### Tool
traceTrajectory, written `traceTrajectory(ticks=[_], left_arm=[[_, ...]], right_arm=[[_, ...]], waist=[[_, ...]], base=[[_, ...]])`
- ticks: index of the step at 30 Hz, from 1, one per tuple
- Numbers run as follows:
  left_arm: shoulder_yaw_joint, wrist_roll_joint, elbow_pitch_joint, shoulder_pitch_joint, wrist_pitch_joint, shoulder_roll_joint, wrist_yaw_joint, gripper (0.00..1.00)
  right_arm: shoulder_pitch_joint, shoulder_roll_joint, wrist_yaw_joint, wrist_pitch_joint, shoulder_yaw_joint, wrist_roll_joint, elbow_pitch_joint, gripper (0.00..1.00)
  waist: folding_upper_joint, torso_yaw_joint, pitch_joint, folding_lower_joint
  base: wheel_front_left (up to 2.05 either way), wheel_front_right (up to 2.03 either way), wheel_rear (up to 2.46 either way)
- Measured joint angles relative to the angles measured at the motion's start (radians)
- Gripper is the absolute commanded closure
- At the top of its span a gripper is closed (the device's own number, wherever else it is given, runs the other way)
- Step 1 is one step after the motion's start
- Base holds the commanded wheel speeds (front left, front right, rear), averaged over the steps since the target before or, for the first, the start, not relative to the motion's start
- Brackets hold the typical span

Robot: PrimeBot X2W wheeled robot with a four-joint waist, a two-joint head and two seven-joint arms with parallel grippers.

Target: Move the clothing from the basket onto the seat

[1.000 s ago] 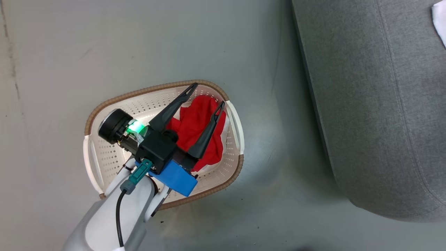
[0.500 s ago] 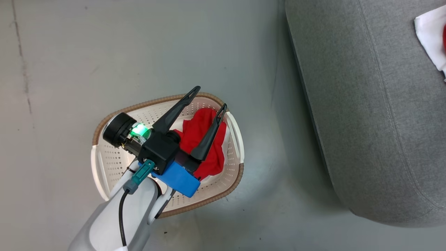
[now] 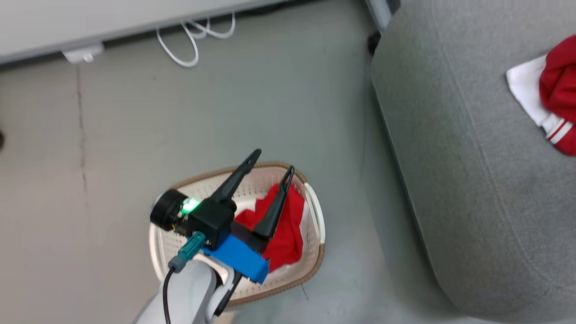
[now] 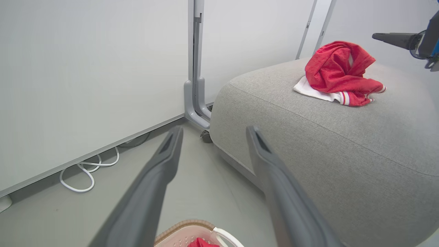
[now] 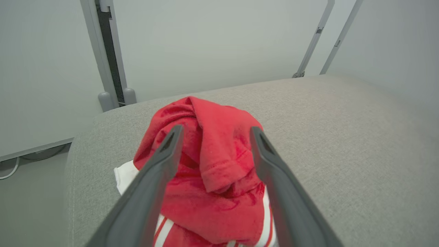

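The cream basket (image 3: 310, 265) stands on the floor with a red piece of clothing (image 3: 288, 234) bunched at its right end. My left gripper (image 3: 275, 162) hovers open above it, nothing between its fingers; in the left wrist view the left gripper (image 4: 214, 130) points past the basket's rim (image 4: 185, 228) toward the grey seat (image 4: 325, 144). On the seat (image 3: 450, 157) a red garment (image 3: 558, 85) with white striped trim lies on a white one (image 3: 524, 87). My right gripper (image 5: 216, 129) stands open back from that red heap (image 5: 219, 192), which lies beyond its fingertips.
A white cable (image 3: 193, 40) loops on the floor at the foot of the wall panel (image 3: 112, 18). A grey post foot (image 4: 195, 103) and a dark castor (image 3: 372, 42) stand by the seat's far corner. Bare floor separates basket and seat.
The head camera has swung, so the basket sits lower in the picture and the wall's foot and more of the seat show. The left gripper has risen a little, still over the basket.
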Motion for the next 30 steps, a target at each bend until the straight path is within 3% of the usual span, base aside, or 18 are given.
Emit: traceTrajectory(ticks=[3, 11, 21, 30], left_arm=[[0.017, -0.002, 0.005, 0.028, 0.0, -0.009, 0.0, 0.0], [0.109, -0.005, 0.028, 0.145, 0.0, -0.033, 0.0, 0.0], [0.223, 0.005, 0.065, 0.236, 0.0, -0.062, 0.0, 0.0], [0.304, 0.021, 0.075, 0.283, 0.0, -0.065, 0.0, 0.0]], right_arm=[[0.062, 0.019, 0.0, 0.004, 0.015, 0.008, -0.052, 0.0], [0.318, 0.13, 0.0, 0.081, 0.072, 0.025, -0.339, 0.0], [0.58, 0.279, 0.0, 0.163, 0.106, -0.04, -0.677, 0.0], [0.745, 0.359, 0.0, 0.157, 0.215, -0.057, -0.775, 0.0]], waist=[[0.0, 0.008, -0.04, 0.0], [0.0, 0.032, -0.189, -0.0002], [0.0, 0.087, -0.311, -0.0002], [0.0, 0.169, -0.371, -0.0001]], base=[[0.0, 0.0, 0.0], [0.0, 0.0, 0.0], [0.0, 0.0, 0.0], [0.0, 0.0, 0.0]])
